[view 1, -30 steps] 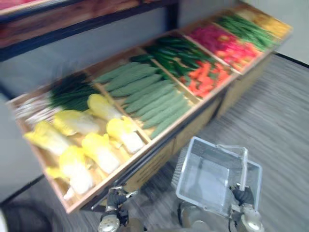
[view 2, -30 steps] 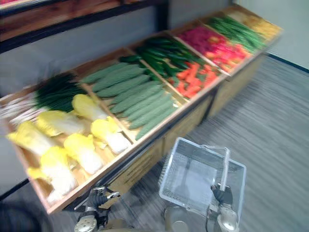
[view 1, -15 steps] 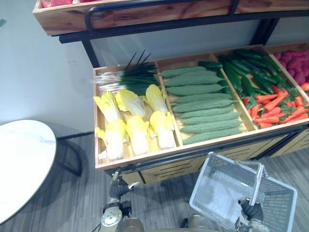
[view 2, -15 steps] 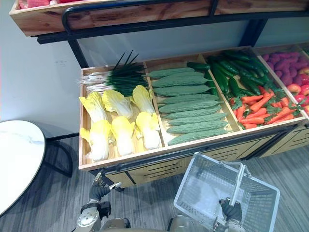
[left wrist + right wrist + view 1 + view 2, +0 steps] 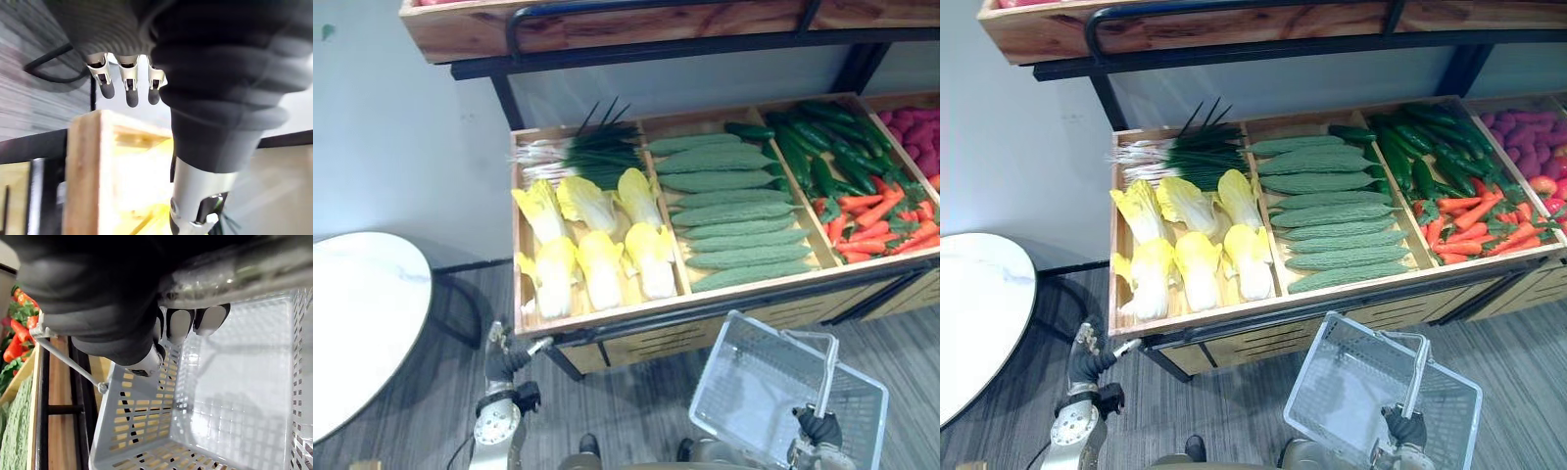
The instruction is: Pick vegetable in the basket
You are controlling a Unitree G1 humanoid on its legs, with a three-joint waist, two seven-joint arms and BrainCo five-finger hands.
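Left eye view: wooden stand [image 5: 607, 318] with its bins in a row, everything else placed off it. Leftmost bin of the stand holds yellow cabbages [image 5: 597, 255] toward the front, with green onions [image 5: 582, 157] behind them at the back edge. The next bin over is stacked with bumpy green gourds [image 5: 729, 211]. The bin past that has dark cucumbers [image 5: 818, 147] at the back and carrots [image 5: 876, 220] at the front. All the vegetables sit in the stand's bins.

Grey plastic basket [image 5: 764, 387] hangs below the stand's front edge, roughly under the gourd bin and tipped, with its bare mesh bottom showing. My right hand [image 5: 818, 428] is clenched on the basket's handle [image 5: 830, 367]. In the right wrist view the fingers [image 5: 181, 323] wrap round the handle bar, with the basket's open inside past them.

My left hand [image 5: 504, 357] is just off the stand's front left corner, below the cabbage bin — not touching it as far as I can tell. In the left wrist view its fingers [image 5: 128, 90] hang loose and straight, grasping nothing, with the stand's wooden corner close beyond them.

Round white table [image 5: 362, 323] sits well left of the stand. A dark-framed wooden shelf [image 5: 607, 24] runs above the stand's back.
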